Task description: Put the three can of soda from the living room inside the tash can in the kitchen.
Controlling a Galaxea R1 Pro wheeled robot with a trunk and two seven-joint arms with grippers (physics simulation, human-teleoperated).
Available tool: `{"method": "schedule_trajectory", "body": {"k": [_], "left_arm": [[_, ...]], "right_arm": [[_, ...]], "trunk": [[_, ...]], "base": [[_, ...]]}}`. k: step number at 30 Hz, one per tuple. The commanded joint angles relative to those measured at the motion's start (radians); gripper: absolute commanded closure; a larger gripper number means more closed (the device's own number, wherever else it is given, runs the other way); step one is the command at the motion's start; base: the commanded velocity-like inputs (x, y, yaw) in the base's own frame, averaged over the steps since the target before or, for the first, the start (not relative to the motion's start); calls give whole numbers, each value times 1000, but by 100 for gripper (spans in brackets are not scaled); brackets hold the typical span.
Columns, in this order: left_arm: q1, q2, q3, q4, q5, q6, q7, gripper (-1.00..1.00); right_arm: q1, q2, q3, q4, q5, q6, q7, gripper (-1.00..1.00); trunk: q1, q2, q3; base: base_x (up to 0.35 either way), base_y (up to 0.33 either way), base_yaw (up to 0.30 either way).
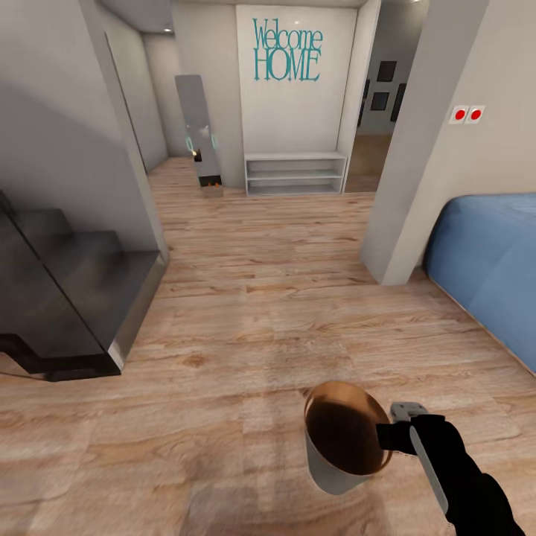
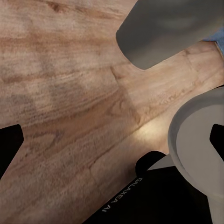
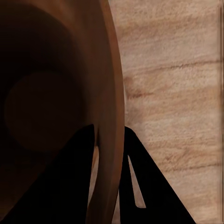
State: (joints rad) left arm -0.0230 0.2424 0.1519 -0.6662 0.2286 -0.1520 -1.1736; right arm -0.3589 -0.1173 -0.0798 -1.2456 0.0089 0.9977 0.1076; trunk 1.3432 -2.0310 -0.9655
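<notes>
We see even, soft, bright light in head view, w/ ceiling spots glowing near the top. Dark staircase (image 1: 71, 298) stays dim; floor (image 1: 246, 298) carries faint grey shadows. Render is clean, slightly soft, walls lean at edges. Bin interior (image 3: 46, 102) in right wrist view is v. dark, w/ blurred rim.

You're in a home, in an entry hall beside a living area: teal "Welcome HOME" lettering (image 1: 287, 50) on the far wall, a low white shelf unit (image 1: 295, 174) beneath it, a leaning floor mirror (image 1: 201, 134), dark stairs (image 1: 67, 290), light wood plank floor (image 1: 246, 298), and a blue sofa (image 1: 491, 260).
</notes>
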Motion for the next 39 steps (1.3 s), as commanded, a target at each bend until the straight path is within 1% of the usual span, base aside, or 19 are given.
{"method": "schedule_trajectory", "body": {"k": [1, 12, 30, 39], "left_arm": [[0, 0, 0, 0, 0, 0, 0, -100], [0, 0, 3, 7, 0, 0, 2, -100], [0, 0, 3, 8, 1, 0, 0, -100], [0, 0, 3, 8, 1, 0, 0, -100]], "right_arm": [[0, 0, 0, -3, -15, 3, 5, 100], [0, -4, 1, -10, -18, 9, 5, 100], [0, -1, 3, -8, -18, 9, 4, 100], [0, -1, 3, -8, -18, 9, 4, 100]], "trunk": [[0, 0, 0], [0, 0, 0], [0, 0, 0], [0, 0, 13]], "base": [[0, 0, 0], [0, 0, 0], [0, 0, 0], [0, 0, 0]]}}
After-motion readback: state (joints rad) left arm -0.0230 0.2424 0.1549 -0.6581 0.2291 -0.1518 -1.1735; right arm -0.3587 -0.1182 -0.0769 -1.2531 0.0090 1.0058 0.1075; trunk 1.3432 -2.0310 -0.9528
